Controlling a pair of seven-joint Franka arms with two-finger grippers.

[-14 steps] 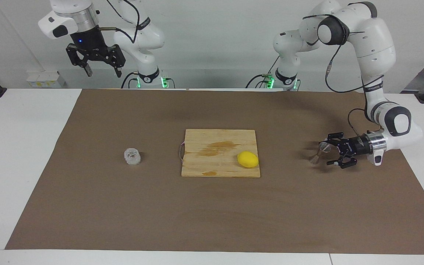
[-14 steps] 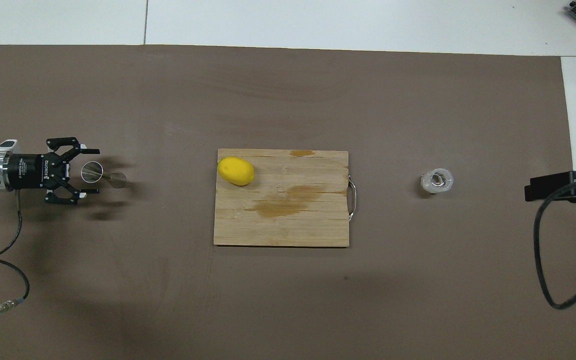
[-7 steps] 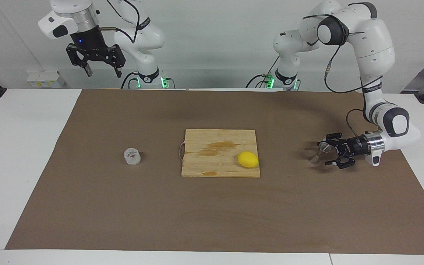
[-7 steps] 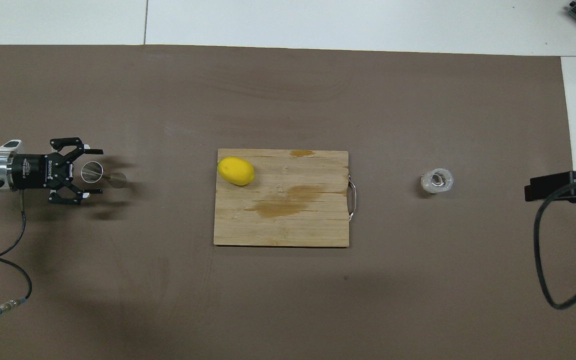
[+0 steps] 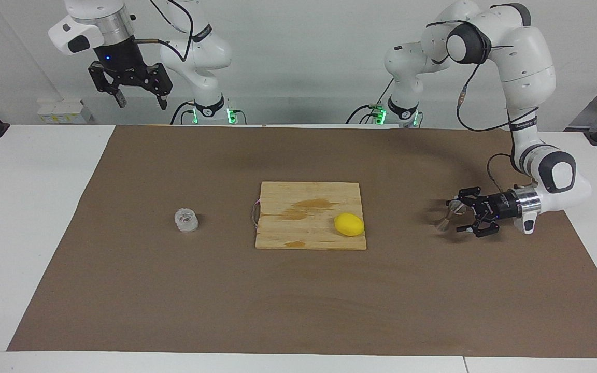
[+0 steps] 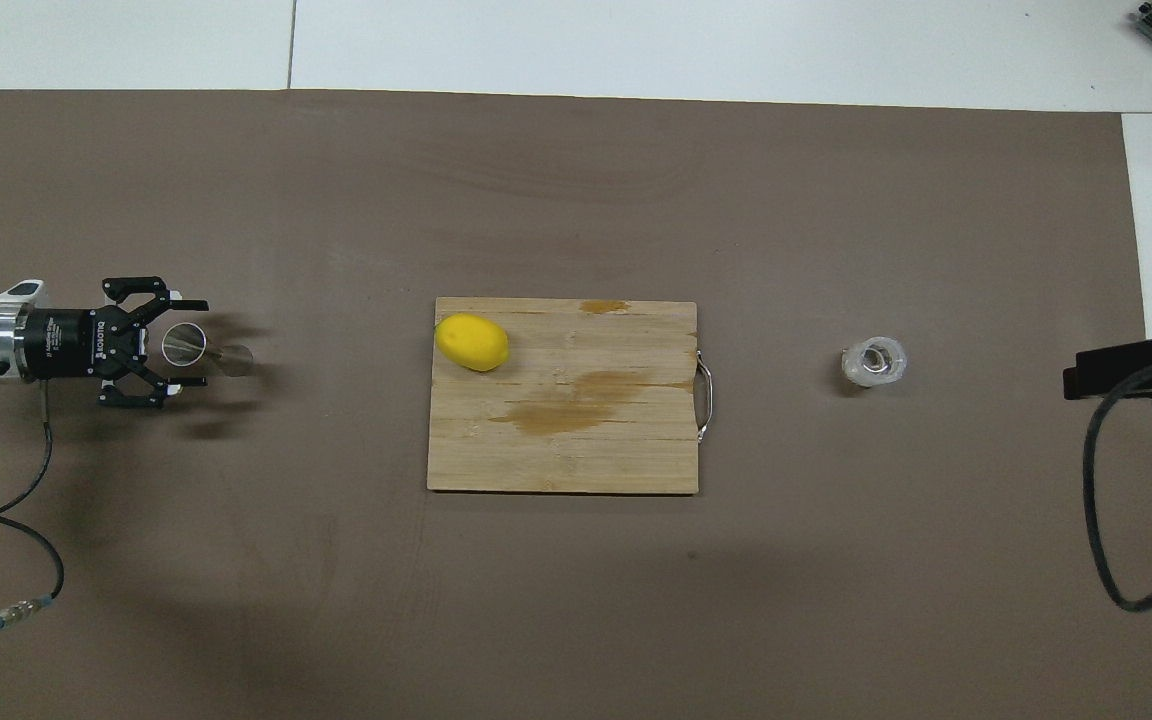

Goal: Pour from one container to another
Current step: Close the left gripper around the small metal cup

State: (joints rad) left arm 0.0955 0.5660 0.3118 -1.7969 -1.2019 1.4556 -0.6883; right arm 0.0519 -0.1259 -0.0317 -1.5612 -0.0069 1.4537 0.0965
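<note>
Overhead: left claw [image 6: 179, 342] fingers astride jigger [image 6: 204, 349].

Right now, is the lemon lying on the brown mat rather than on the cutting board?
No, the lemon lies on the wooden cutting board, near its corner toward the left arm's end of the table.

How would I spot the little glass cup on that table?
Start at the wooden cutting board in the middle of the brown mat. Go from its metal handle toward the right arm's end of the table: the glass cup stands alone there. It is squat, clear and ribbed, unlike the yellow lemon on the board.
</note>
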